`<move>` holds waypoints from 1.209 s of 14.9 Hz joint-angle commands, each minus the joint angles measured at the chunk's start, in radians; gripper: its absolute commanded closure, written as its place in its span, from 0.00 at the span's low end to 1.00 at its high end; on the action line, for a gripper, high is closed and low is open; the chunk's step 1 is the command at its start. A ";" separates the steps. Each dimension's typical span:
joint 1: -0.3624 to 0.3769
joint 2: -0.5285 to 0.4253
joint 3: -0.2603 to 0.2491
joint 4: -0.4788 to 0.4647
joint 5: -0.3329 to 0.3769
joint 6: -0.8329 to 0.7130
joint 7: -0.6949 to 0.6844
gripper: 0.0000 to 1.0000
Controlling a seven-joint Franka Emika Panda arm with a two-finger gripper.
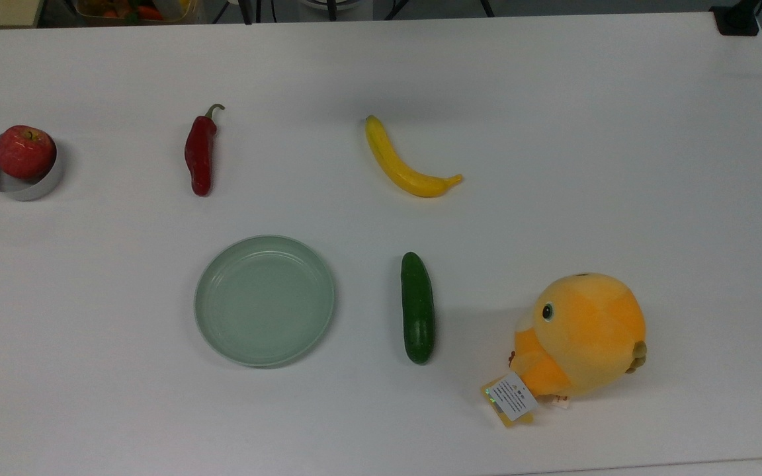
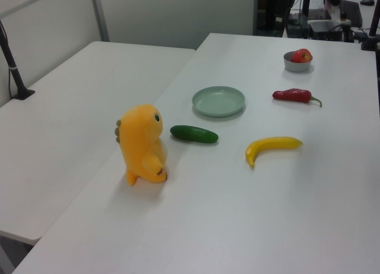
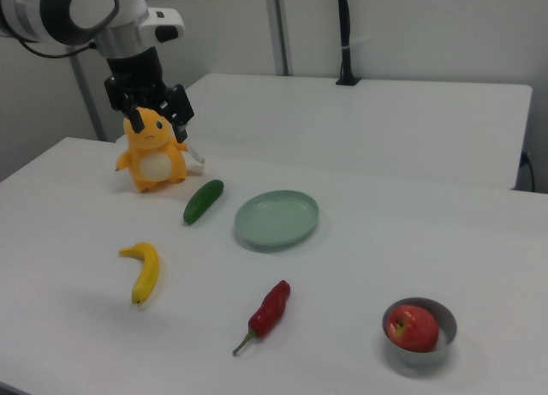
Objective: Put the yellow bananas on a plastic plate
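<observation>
The yellow banana (image 1: 407, 165) (image 2: 273, 146) (image 3: 147, 273) lies flat on the white table, in the top view up and to the right of the plastic plate. The pale mint-green plate (image 1: 265, 301) (image 2: 218, 101) (image 3: 276, 218) sits with nothing on it. My gripper (image 3: 158, 116) hangs high at the right view's upper left, in front of the orange plush toy as that camera sees it, well away from the banana and the plate. Its black fingers stand apart and open, holding nothing.
A dark green cucumber (image 1: 417, 307) lies between the plate and an orange plush toy (image 1: 583, 337). A red chili pepper (image 1: 200, 153) lies above the plate in the top view. A red apple (image 1: 24, 152) rests in a grey metal dish (image 1: 30, 188) at the top view's far left.
</observation>
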 commanded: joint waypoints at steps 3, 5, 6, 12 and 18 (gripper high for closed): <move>0.009 -0.012 -0.009 -0.014 0.004 0.011 -0.007 0.00; 0.009 -0.012 -0.009 -0.014 0.004 0.012 -0.009 0.00; 0.009 -0.012 -0.009 -0.012 0.004 0.012 -0.009 0.00; 0.002 -0.009 -0.009 -0.012 0.004 0.017 -0.022 0.00; 0.019 0.003 -0.009 -0.023 0.008 0.006 -0.125 0.00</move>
